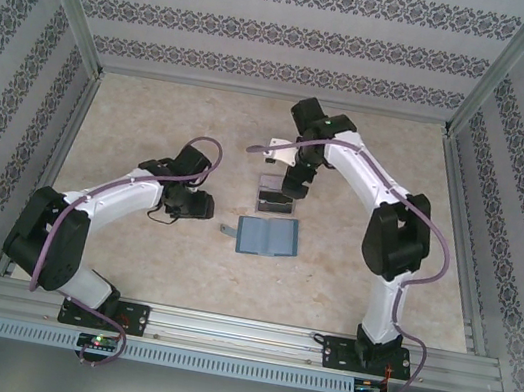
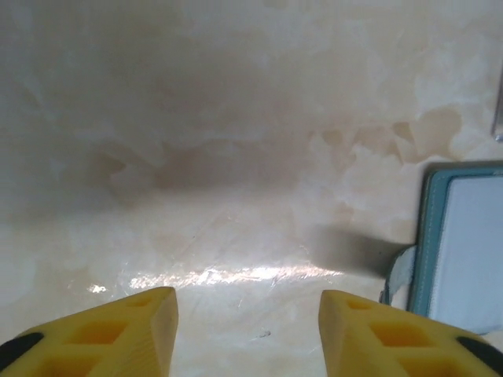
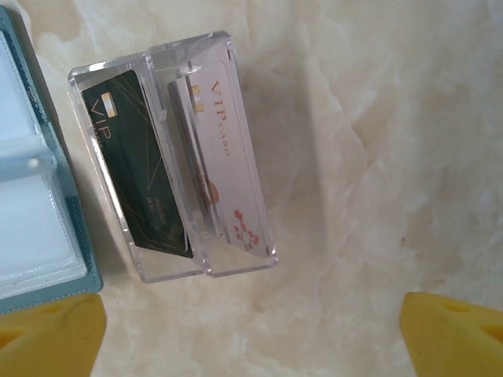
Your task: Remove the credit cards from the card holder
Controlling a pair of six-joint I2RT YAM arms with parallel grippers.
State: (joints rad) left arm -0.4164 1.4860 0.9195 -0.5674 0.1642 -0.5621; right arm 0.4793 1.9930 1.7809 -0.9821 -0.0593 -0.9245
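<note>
The teal-blue card holder point(image 1: 268, 238) lies open and flat on the table, its little tab pointing left. Its edge shows in the left wrist view point(image 2: 431, 236) and in the right wrist view point(image 3: 47, 141). Two credit cards, one dark green point(image 3: 137, 165) and one white point(image 3: 224, 157), stand in a clear plastic stand point(image 1: 275, 196) just behind the holder. My right gripper point(image 3: 251, 338) hangs over that stand, open wide, nothing between its fingers. My left gripper point(image 2: 247, 314) is open over bare table, just left of the holder's tab.
The marble-patterned table point(image 1: 152, 126) is boxed in by patterned walls and an aluminium frame point(image 1: 229, 327) along the near edge. Bare table lies left of the left arm and at the front right.
</note>
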